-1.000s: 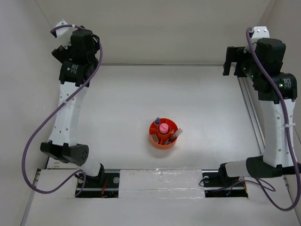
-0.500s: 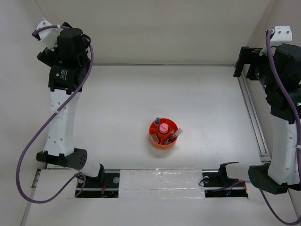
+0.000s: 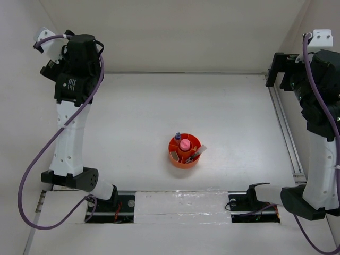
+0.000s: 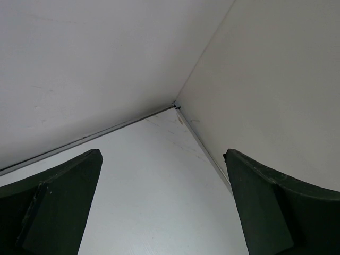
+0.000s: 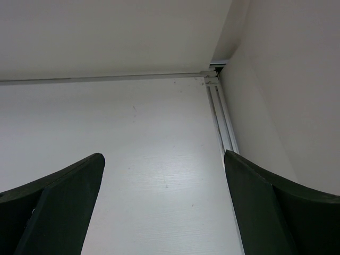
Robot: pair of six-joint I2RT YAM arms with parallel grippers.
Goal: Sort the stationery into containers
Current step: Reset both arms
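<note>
The round orange organiser tray (image 3: 172,155) stands on the white table a little in front of the middle. A pink tube (image 3: 185,144) stands in its central cup. A small bottle with a blue cap (image 3: 178,136) is at its far rim, and pens (image 3: 197,152) lie in its right compartments. The eraser blocks are too small to make out. My left gripper (image 3: 49,68) is raised at the far left, open and empty, and its wrist view (image 4: 162,154) shows only the table's corner. My right gripper (image 3: 274,70) is raised at the far right, open and empty (image 5: 163,155).
White walls close the table on the left, back and right. A metal rail (image 3: 282,127) runs along the right edge and also shows in the right wrist view (image 5: 222,122). The arm bases sit at the near edge.
Over the last second both arms swung outward, the left further left and the right further right toward the wall. In the last half second they barely moved. The tray stayed put.
</note>
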